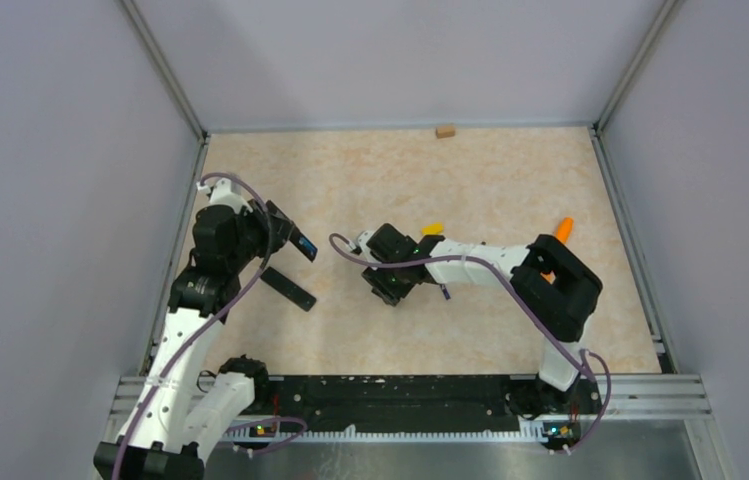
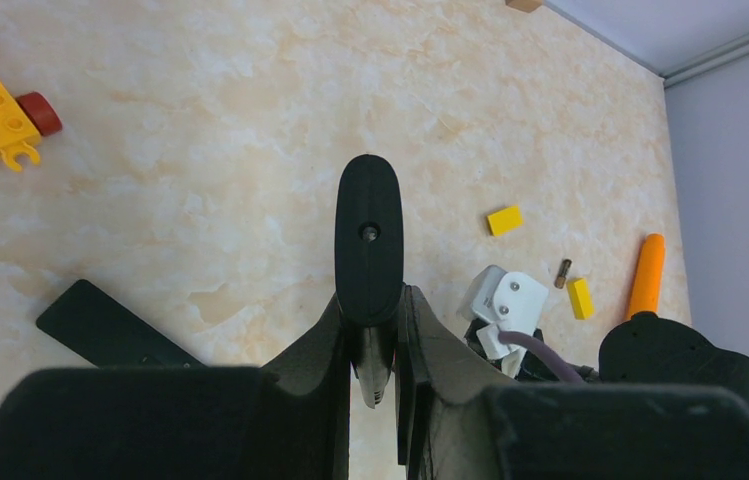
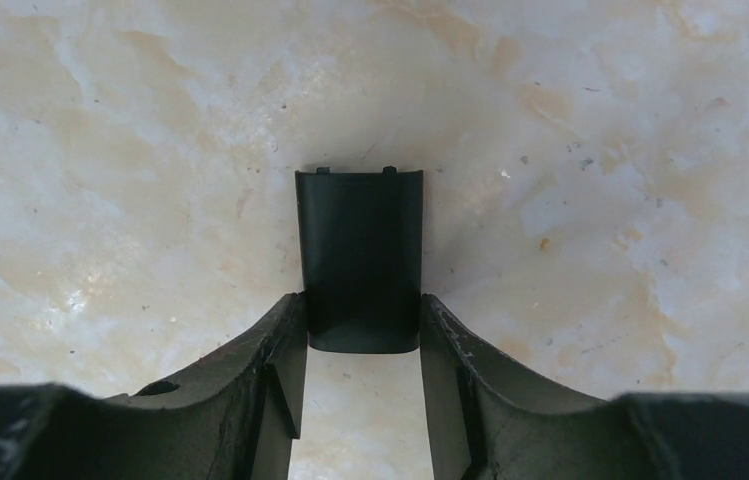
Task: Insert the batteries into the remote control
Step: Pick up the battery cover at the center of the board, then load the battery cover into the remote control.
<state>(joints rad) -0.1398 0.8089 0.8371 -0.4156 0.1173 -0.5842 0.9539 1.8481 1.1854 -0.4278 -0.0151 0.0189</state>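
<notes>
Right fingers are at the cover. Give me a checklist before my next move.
1. The left gripper shut on the remote: ok.
2. The right gripper fingers against both sides of the black cover: ok.
3. Cover off the table: not ok, it seems to lie flat.
4. The batteries seated in the remote: cannot tell, compartment hidden.
5. Spare battery nearby: cannot tell; the tiny cylinder beside a yellow block is too small to identify.

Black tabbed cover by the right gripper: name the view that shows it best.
Right wrist: the black tabbed cover lies flat between the fingers of the right gripper, both tabs visible. Top external: that gripper hides it. Left wrist: not visible.
</notes>
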